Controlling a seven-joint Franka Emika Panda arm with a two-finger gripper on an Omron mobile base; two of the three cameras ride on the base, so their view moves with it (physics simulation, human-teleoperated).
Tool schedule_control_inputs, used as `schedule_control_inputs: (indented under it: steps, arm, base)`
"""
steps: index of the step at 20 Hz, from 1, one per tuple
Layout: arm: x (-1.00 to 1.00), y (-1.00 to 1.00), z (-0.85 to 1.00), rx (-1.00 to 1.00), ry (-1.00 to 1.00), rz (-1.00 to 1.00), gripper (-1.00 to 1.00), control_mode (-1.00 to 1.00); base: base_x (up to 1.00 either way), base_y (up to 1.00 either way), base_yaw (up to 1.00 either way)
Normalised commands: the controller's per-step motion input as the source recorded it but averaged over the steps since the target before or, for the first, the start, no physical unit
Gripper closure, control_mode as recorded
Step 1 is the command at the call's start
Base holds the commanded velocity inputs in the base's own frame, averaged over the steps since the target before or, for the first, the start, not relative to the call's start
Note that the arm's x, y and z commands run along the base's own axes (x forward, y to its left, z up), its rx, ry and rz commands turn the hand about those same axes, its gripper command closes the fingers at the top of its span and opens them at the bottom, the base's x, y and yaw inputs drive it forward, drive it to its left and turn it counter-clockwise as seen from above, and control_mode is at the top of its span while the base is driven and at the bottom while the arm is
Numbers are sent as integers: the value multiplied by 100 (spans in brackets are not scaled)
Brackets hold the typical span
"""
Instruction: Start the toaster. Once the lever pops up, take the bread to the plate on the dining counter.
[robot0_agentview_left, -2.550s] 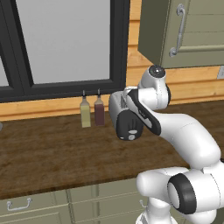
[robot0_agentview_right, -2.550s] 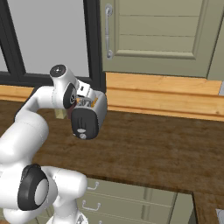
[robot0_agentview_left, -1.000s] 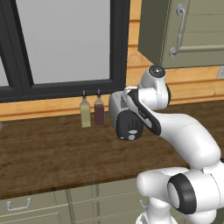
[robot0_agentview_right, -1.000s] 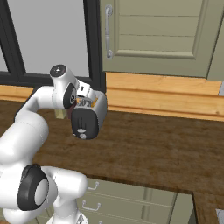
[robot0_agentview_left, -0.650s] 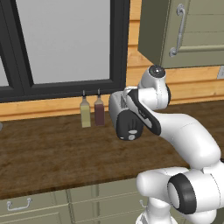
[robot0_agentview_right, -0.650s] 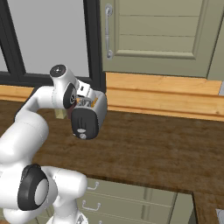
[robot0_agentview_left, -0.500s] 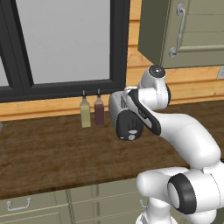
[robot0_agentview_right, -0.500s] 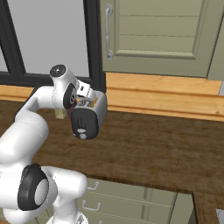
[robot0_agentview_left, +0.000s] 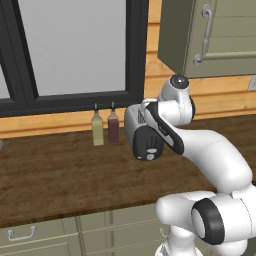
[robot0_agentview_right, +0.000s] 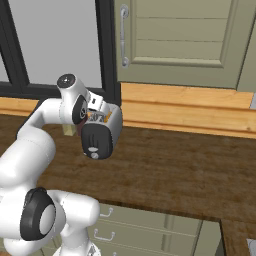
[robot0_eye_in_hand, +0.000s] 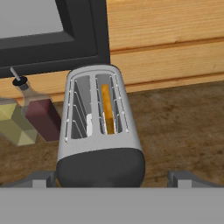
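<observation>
The silver toaster (robot0_eye_in_hand: 98, 131) stands on the wood-grain counter below the window, its dark end panel toward me. A tan slice of bread (robot0_eye_in_hand: 106, 109) sits low in its right slot; the left slot holds a pale white piece low down. My gripper (robot0_eye_in_hand: 114, 179) hovers just above and behind the toaster's near end, open wide, with one fingertip (robot0_eye_in_hand: 41, 178) on each side of the dark panel and nothing held. The base views show the toaster (robot0_agentview_left: 145, 137) (robot0_agentview_right: 102, 132) in front of my bent arm, round knob facing the cameras. The plate and the dining counter are out of view.
Two slim bottles, one yellowish (robot0_agentview_left: 98, 129) and one dark red (robot0_agentview_left: 113, 126), stand just left of the toaster against the window sill. A dark-framed window (robot0_agentview_left: 75, 50) and a green wall cabinet (robot0_agentview_right: 175, 35) hang above. Green drawers (robot0_agentview_right: 150, 225) sit under the counter.
</observation>
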Motion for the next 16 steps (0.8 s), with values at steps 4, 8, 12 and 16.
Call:
schedule_control_inputs:
  steps: [4, 8, 12, 16]
  arm:
    - [0, 0, 0, 0, 0, 0, -100, -100]
    - [0, 0, 0, 0, 0, 0, -100, -100]
    - [0, 0, 0, 0, 0, 0, -100, -100]
    - [0, 0, 0, 0, 0, 0, -100, -100]
  base:
    - [0, 0, 0]
    - [0, 0, 0]
    - [0, 0, 0]
    - [0, 0, 0]
